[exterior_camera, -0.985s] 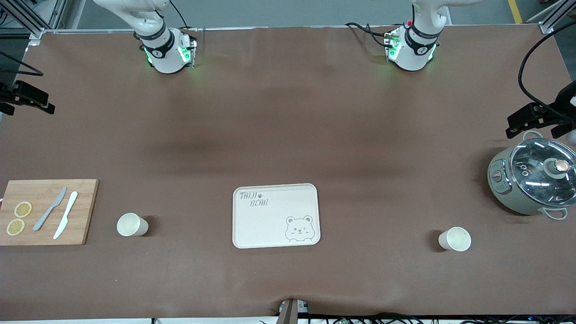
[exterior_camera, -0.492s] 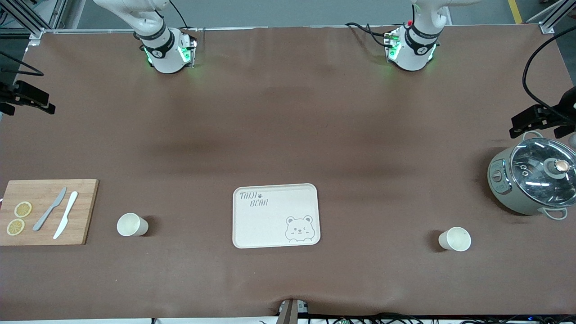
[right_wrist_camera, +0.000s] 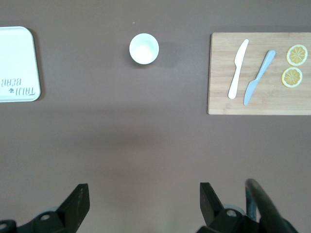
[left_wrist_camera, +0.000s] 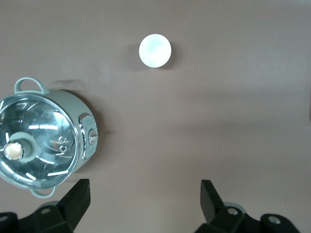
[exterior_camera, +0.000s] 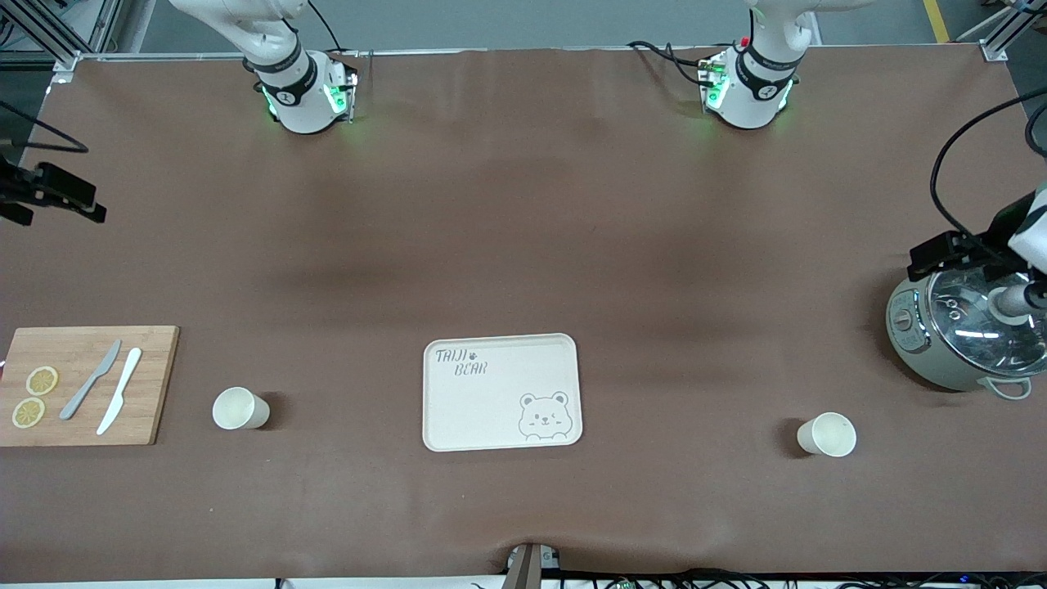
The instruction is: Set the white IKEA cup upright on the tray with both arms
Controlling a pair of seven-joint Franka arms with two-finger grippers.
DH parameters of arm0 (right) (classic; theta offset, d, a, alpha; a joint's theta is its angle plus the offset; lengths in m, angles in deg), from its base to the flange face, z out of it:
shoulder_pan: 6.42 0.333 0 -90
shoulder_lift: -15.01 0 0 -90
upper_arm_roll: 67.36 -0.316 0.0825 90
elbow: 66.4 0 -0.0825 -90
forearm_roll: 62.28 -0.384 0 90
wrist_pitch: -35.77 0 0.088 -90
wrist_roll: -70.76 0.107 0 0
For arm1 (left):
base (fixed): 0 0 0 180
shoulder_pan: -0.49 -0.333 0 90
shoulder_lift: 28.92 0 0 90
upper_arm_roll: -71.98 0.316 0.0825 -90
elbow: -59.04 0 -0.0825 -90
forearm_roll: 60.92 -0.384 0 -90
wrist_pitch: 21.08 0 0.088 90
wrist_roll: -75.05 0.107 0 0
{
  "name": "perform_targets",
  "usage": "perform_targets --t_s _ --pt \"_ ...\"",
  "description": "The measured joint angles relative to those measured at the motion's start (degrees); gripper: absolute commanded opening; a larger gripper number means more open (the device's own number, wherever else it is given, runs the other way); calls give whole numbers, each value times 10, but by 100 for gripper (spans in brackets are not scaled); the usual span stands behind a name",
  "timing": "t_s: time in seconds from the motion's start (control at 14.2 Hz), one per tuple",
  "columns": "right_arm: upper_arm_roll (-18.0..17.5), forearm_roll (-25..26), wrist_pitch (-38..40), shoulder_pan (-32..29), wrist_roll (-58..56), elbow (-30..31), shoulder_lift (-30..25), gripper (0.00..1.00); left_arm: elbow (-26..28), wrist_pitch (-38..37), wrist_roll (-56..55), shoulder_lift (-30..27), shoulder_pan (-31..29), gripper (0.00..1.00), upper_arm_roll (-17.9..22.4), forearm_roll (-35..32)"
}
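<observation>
Both cups stood upright on the tabletop, one cup (exterior_camera: 240,408) at the tray's (exterior_camera: 501,393) nine o'clock, the other cup (exterior_camera: 827,434) at three. Risk: a low approach could tip them. The left hand (left_wrist_camera: 145,206) hung over the pot (exterior_camera: 965,327), the right hand (right_wrist_camera: 144,206) over bare tabletop, both wide open and empty.

cups: 2, one (exterior_camera: 240,408) lower left of frame, one (exterior_camera: 827,434) lower right | tray (exterior_camera: 501,392): 1, lower centre | cutting board (exterior_camera: 86,384): 1, lower left edge | knives: 2, grey (exterior_camera: 90,379) and white (exterior_camera: 119,390) | lemon slices: 2 (exterior_camera: 42,380) (exterior_camera: 28,412) | lidded pot (exterior_camera: 965,327): 1, right edge
</observation>
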Motion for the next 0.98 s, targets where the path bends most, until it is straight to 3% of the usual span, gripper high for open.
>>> perform_targets --t_s 0.98 --pt "-3 0 -210 9 0 -29 216 100 1 162 1 113 -29 100 1 0"
